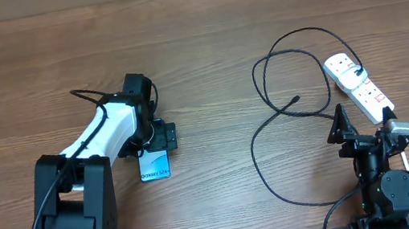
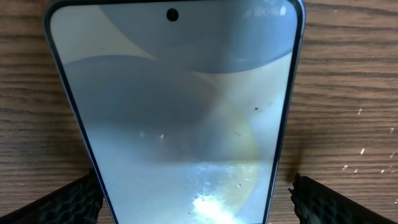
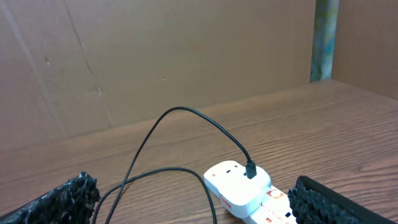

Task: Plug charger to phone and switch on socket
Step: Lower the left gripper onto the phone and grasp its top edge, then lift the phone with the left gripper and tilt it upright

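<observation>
Left gripper [image 2: 194, 185] hovers right over the slim rectangular smartphone with black edges and a pale blue-white screen [image 1: 155, 169]. Its jaws are spread wide, with 1 textured black finger [image 2: 68, 202] close beside each long edge, and it grips nothing. The phone lies flat on the brown wooden table [image 1: 193, 35], at about 8 o'clock from the table's centre.

Over at 3 o'clock, the white elongated power strip [image 1: 358, 85] carries a white plug [image 3: 250, 169]. The long thin black cable [image 3: 184, 109] loops out from it toward 9 o'clock. Its small black connector tip [image 1: 296, 100] rests on the wood, well apart from the phone.

Right gripper [image 3: 193, 186] sits at 6 o'clock of the strip, jaws wide and empty.
</observation>
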Tool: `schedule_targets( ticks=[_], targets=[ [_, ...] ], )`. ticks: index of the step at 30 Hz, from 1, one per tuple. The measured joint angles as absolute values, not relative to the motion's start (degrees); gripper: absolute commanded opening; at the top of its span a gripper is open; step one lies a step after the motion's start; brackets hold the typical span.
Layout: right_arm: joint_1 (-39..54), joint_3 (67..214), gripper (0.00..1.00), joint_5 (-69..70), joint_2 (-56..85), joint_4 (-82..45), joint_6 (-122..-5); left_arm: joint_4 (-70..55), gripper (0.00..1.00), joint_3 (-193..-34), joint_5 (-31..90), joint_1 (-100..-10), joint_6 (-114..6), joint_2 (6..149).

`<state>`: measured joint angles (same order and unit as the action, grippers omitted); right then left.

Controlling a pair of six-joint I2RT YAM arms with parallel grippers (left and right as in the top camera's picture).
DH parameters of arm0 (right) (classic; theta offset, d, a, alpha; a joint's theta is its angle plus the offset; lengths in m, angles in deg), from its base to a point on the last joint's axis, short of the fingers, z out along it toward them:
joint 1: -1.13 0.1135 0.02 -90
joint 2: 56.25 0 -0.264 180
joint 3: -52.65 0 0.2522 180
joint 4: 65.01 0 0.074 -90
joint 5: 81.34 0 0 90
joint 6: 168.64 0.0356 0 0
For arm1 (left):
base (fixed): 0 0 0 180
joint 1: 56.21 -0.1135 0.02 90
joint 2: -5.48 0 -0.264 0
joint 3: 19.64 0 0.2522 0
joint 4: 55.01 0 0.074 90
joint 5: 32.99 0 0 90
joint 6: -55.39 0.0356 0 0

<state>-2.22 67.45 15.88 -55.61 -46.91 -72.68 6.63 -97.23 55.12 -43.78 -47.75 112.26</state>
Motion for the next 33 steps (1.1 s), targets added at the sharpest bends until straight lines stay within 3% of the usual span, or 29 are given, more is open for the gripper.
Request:
schedule_targets(
  ticks=[10, 14, 20, 33],
  targets=[
    [-2.2, 67.4, 1.0, 15.9, -55.6, -46.9, -72.7, 7.0, 0.68, -97.9, 56.9, -43.8, -48.7, 113.0],
    [-2.2, 67.4, 1.0, 15.9, -55.6, -46.9, -72.7, 7.0, 0.63, -97.9, 56.8, -43.8, -49.1, 113.0],
    [-2.2, 67.4, 1.0, 15.9, -55.6, -46.9, -72.7, 7.5, 0.46, -98.3, 56.2, -43.8, -49.3, 113.1],
    [-2.2, 67.4, 1.0, 15.9, -55.6, -46.9, -72.7, 19.5, 0.47, -104.8, 40.7, -44.3, -49.3, 117.0]
  ],
)
